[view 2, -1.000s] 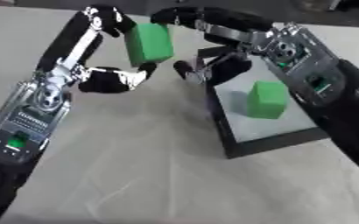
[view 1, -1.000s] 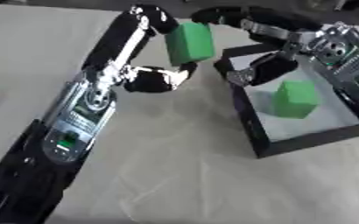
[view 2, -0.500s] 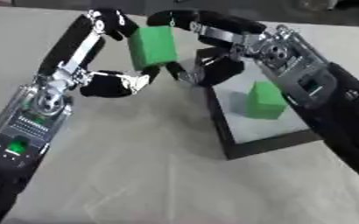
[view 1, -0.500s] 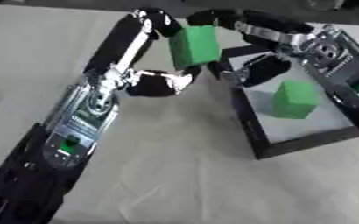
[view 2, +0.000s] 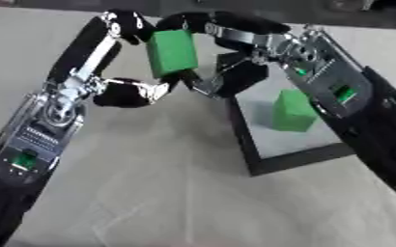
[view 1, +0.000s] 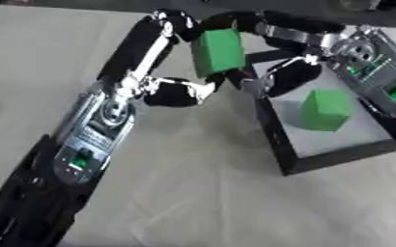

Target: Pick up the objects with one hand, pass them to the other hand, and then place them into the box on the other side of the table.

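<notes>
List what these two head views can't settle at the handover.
- Which hand carries the raised green block: left hand and right hand both meet it, and the fingers are dark and blurred in both views.
- Block's far faces: turned away from the camera.
- Box right side: covered by the right arm.
- Whether the second block touches the box wall: too blurred to tell.

left robot hand [view 1: 177,91] fingers curled, raised; right robot hand [view 1: 279,58] curled, meeting it

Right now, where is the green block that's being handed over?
The green block is held up between the left hand and right hand, just left of the black-framed box, top centre of view.
</notes>
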